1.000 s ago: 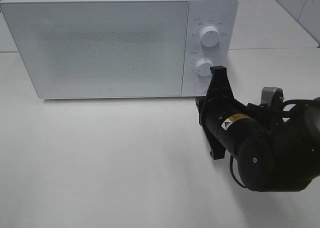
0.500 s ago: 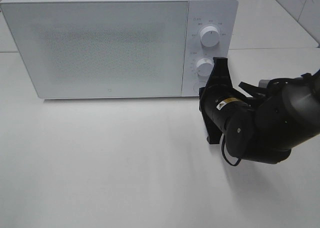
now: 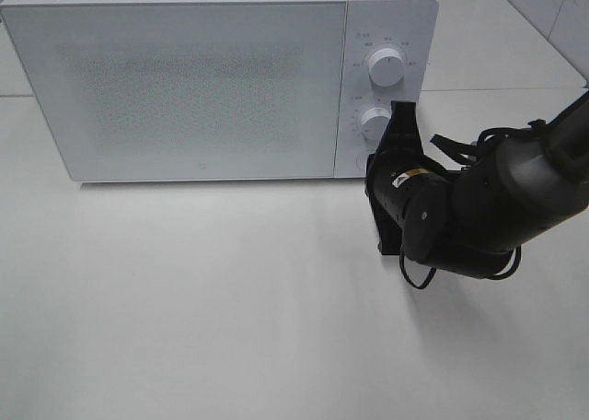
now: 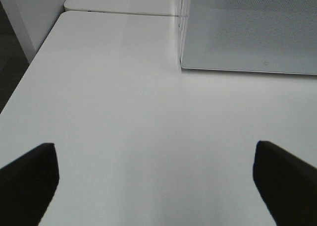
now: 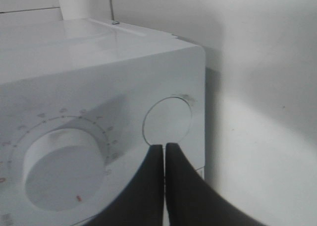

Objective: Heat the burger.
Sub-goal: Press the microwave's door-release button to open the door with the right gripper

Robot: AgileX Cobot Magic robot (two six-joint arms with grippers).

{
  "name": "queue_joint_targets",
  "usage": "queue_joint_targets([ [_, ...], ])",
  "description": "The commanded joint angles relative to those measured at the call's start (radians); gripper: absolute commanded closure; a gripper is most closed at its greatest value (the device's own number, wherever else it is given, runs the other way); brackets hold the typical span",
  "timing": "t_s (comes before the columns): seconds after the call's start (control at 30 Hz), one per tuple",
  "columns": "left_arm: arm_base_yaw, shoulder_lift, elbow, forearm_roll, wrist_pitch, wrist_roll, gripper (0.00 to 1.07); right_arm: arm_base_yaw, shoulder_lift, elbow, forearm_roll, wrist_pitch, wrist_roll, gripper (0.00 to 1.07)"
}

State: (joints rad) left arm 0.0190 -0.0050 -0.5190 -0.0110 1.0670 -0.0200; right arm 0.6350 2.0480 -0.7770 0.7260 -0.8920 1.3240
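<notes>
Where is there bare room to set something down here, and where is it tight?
Bare: the broad table stretch before the microwave door, across to the view's left. Crowded: beside the lower knob, where the shut right end effector points at the round button.

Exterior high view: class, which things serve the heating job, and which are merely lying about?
Job: microwave, its round button, right tool shut near that button.
Idle: left tool, open above the table.

Noted microwave (image 3: 391, 19) casing as smooth satin white, door (image 3: 184, 84) finely speckled. Saw knobs (image 3: 385, 67) as glossy white plastic. Found table (image 3: 230, 300) smooth, white, faintly reflective. Saw right gripper (image 5: 164, 146) as matt black plastic.
</notes>
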Motion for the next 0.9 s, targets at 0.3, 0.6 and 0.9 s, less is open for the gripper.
queue_joint_targets([
  [0.3,0.002,-0.006,0.002,0.0,0.001,-0.006,0.07,-0.021,0.038,-0.056,-0.007,0.011,-0.028,1.07],
  [0.6,0.002,-0.006,0.002,0.001,0.001,-0.006,0.07,-0.029,0.079,-0.11,-0.027,0.019,-0.031,1.07],
  [0.9,0.002,-0.006,0.002,0.004,0.001,-0.006,0.07,-0.045,0.097,-0.127,0.003,0.009,-0.053,1.07],
])
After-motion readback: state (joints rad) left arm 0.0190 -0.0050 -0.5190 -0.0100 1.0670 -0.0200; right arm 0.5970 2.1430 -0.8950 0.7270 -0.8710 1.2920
